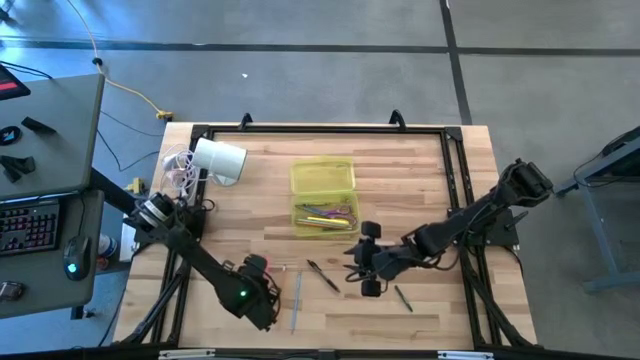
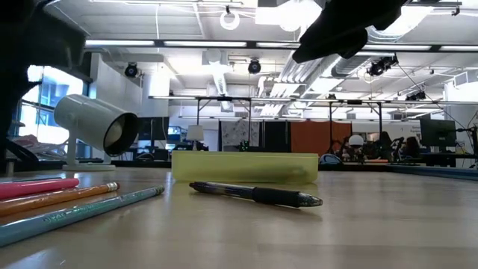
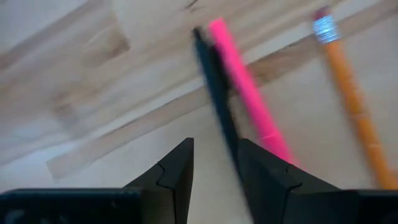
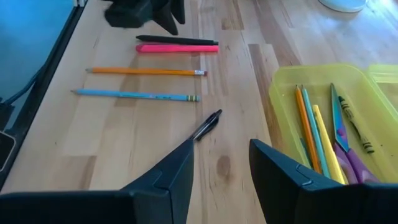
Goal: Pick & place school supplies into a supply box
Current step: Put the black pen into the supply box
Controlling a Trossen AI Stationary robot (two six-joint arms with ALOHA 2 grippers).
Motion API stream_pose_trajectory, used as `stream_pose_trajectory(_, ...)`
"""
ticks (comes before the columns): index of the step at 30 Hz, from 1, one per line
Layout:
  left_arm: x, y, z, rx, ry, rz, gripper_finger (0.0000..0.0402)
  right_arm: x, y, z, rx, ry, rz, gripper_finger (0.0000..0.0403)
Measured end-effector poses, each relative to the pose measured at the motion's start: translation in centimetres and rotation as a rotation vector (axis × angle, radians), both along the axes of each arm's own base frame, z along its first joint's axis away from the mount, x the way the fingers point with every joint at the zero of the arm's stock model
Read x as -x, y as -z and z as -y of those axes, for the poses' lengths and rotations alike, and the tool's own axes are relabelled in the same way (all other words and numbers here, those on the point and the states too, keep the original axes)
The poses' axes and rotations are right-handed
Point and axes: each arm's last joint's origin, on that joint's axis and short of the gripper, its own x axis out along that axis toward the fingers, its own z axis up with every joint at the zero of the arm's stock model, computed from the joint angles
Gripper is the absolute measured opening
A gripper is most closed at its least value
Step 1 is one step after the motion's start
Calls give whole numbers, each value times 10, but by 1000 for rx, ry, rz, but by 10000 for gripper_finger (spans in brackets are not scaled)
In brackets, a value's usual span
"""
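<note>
My left gripper [image 3: 216, 149] is open and points down over a dark pen [image 3: 214, 87] and a pink pen [image 3: 245, 93] that lie side by side flat on the table. The dark pen runs in between the fingertips; I cannot tell whether they touch it. An orange pencil [image 4: 146, 71], a light blue pencil [image 4: 134, 94] and a black pen [image 4: 207, 124] lie nearby. The yellow-green supply box [image 1: 323, 178] holds pencils and purple-handled scissors [image 4: 348, 165]. My right gripper [image 4: 221, 149] hovers open just near of the box [image 4: 283, 93], holding nothing.
A white cylinder [image 1: 220, 160] with cables lies at the table's far left. A green pen [image 1: 402, 297] lies under the right arm near the front. A black frame [image 1: 320, 130] runs round the tabletop. Bare wood shows between the pens and the box.
</note>
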Motion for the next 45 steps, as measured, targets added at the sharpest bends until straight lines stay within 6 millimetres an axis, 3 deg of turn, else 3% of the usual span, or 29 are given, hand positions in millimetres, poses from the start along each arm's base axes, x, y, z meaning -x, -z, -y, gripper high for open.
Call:
stream_pose_trajectory(4,3,13,2,33,-16,66,161,1,0,-2,1,-6,0,138)
stream_pose_trajectory(14,3,17,1,32,-21,50,161,2,1,-1,8,-10,-18,138)
stream_pose_trajectory(28,-7,-6,10,43,60,90,161,3,3,-2,-6,-36,-38,138)
stream_pose_trajectory(45,-5,8,8,57,34,114,161,3,3,-2,-6,-37,-39,138)
